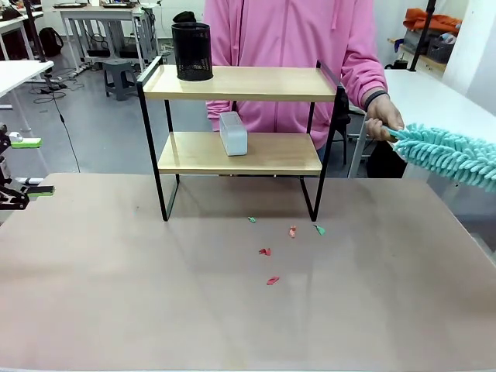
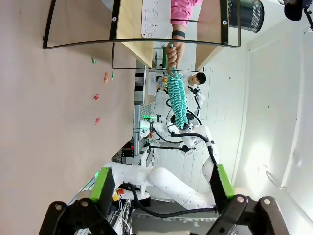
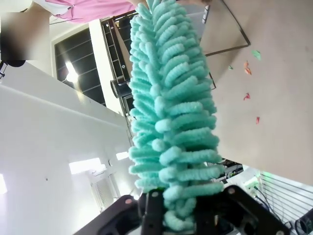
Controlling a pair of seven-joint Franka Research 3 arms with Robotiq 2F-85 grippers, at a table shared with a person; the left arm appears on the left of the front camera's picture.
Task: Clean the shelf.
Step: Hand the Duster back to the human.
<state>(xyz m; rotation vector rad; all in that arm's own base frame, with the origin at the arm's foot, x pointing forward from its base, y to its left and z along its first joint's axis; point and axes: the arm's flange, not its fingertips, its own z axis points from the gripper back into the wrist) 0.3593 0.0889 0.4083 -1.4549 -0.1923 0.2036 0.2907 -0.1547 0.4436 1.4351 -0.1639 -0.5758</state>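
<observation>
The shelf (image 1: pixel 263 84) stands at the far middle of the table, two wood boards in a black frame; it also appears in the left wrist view (image 2: pixel 129 29). A black mesh cup (image 1: pixel 192 52) sits on its top board and a grey box (image 1: pixel 232 133) on the lower one. At the right, a person's hand (image 1: pixel 384 120) grips the handle of a teal fluffy duster (image 1: pixel 449 155). The duster (image 3: pixel 171 112) runs down into my right gripper (image 3: pixel 186 210), and its strands hide the fingers. My left gripper (image 1: pixel 32 165) hangs open and empty at the table's left edge.
Small red and green scraps (image 1: pixel 267 252) lie on the brown table (image 1: pixel 116 294) in front of the shelf. The person in pink stands right behind the shelf. White tables flank the scene at the left and right.
</observation>
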